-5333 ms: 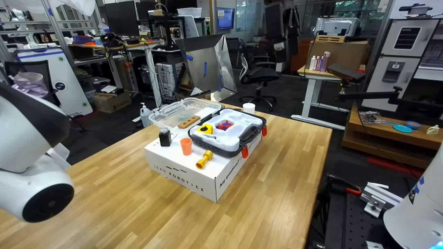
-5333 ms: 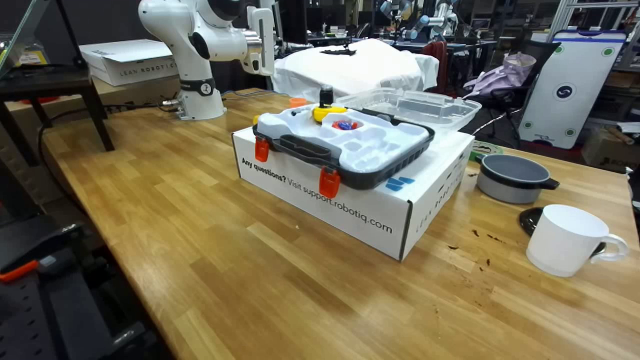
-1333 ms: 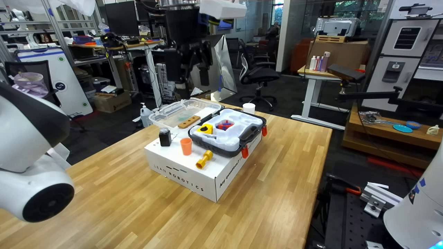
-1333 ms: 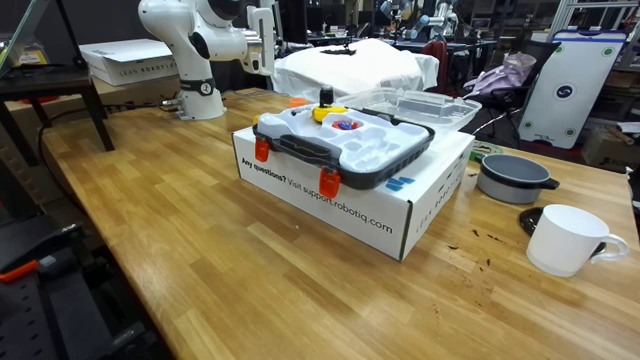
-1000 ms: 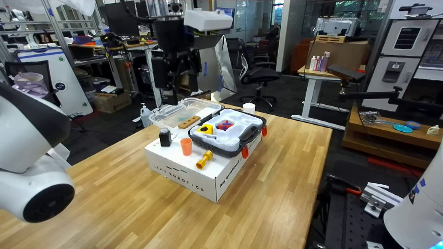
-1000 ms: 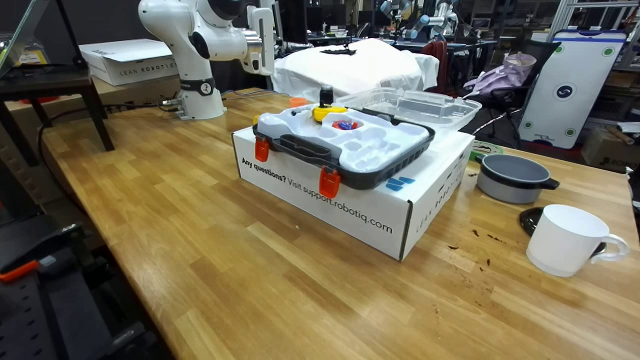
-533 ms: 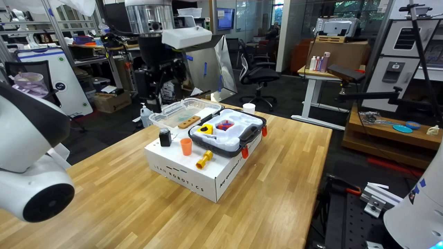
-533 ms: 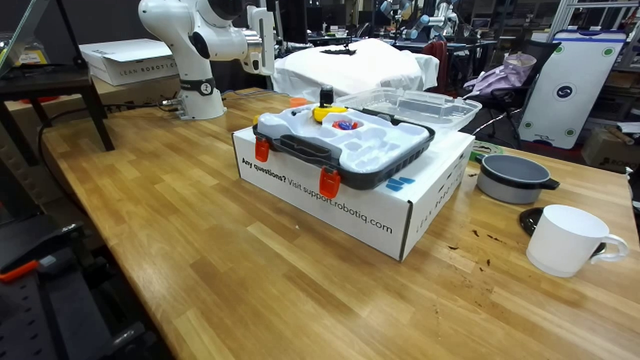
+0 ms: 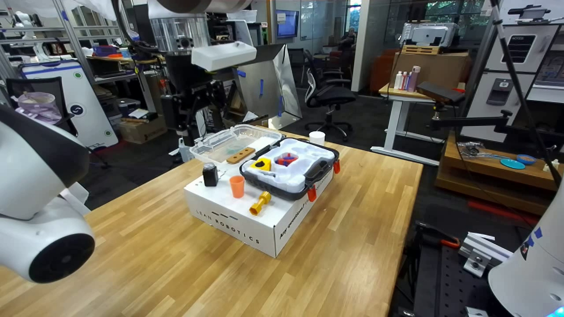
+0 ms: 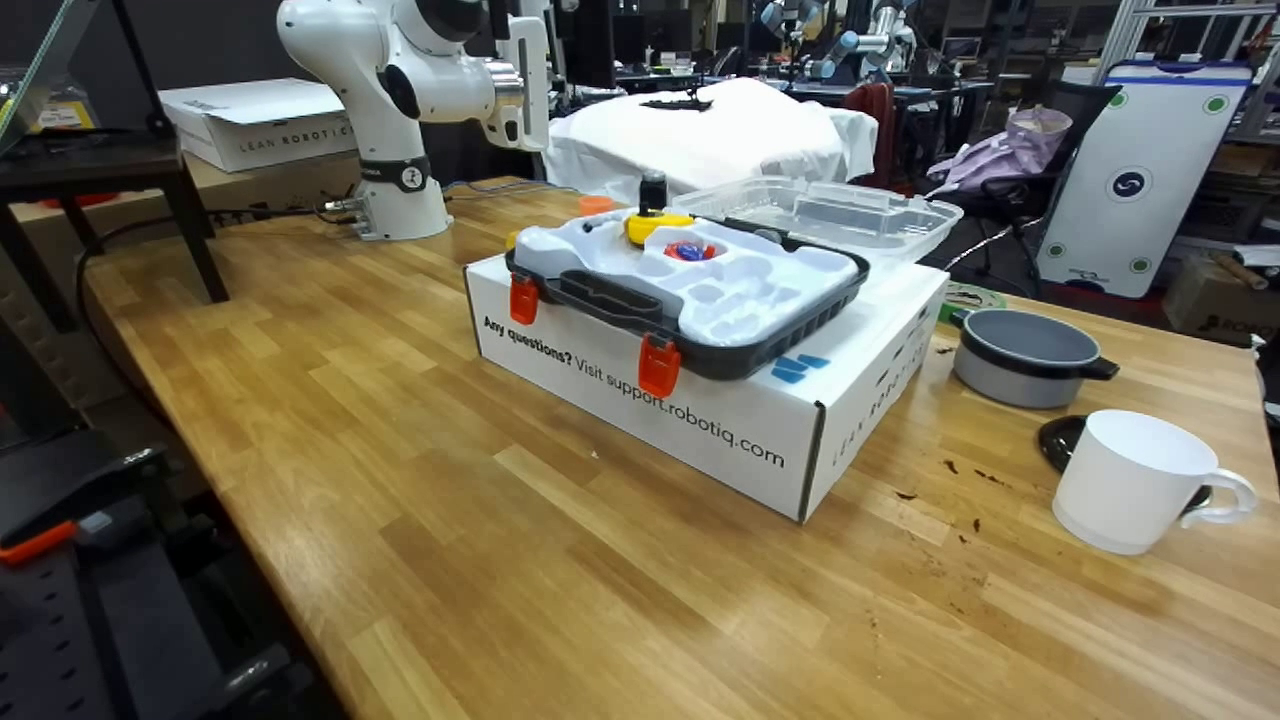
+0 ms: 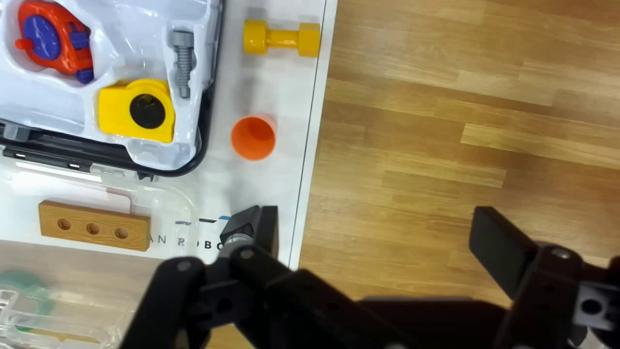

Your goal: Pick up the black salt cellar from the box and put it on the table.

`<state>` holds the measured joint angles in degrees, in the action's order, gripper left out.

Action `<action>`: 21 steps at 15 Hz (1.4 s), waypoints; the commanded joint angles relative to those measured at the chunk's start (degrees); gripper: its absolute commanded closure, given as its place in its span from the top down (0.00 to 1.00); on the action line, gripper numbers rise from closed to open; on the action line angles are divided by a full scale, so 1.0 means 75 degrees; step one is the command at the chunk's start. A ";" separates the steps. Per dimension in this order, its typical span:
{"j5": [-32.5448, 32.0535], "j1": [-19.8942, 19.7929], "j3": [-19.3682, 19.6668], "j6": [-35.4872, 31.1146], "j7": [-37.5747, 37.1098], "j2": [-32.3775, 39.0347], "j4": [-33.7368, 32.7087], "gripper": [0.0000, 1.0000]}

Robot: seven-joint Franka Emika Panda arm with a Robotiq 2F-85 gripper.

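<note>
1. Surface: A light-brown wooden plank table (image 9: 335,264) supports a white cardboard box (image 9: 231,224) with printed sides.
2. Box top, left: In an exterior view, a black square-bodied salt cellar (image 9: 210,176) stands upright. To its right are an orange plastic cup (image 9: 237,187) and, nearer, a yellow dumbbell-shaped piece (image 9: 261,202).
3. Box top, right: A black plastic tool case (image 9: 286,193) holds a white moulded insert (image 9: 317,152). Its clear plastic lid (image 9: 220,147) lies folded back at the far left, with a brown wooden block with 3 holes (image 9: 241,155) at the lid.
4. Table, right of box: In an exterior view, a white mug (image 10: 1140,480) stands nearer than a grey round pot (image 10: 1025,375).
5. Room: A black office chair (image 9: 337,96) stands at the far side.
6. Fingers: The black gripper (image 11: 380,237) has its fingers (image 11: 269,230) spread wide, and wood grain shows between the tips. In the wrist view, 1 finger covers part of the salt cellar; an exterior view shows the gripper above it and apart.
7. Change: Relative to 0.5 s earlier, the gripper is lower and farther left in an exterior view. The salt cellar's position is unchanged.
</note>
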<state>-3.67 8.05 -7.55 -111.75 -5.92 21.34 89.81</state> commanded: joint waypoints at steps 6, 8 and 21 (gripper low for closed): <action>-0.0003 0.0103 0.0127 0.0002 -0.0043 0.0127 -0.0156 1.00; -0.0202 0.0138 0.0235 -0.0079 -0.0179 0.0398 -0.0427 1.00; -0.0165 0.0207 0.0740 0.0419 -0.0806 0.2682 -0.3085 1.00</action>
<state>-5.31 8.98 -3.39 -112.02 -10.37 38.36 72.41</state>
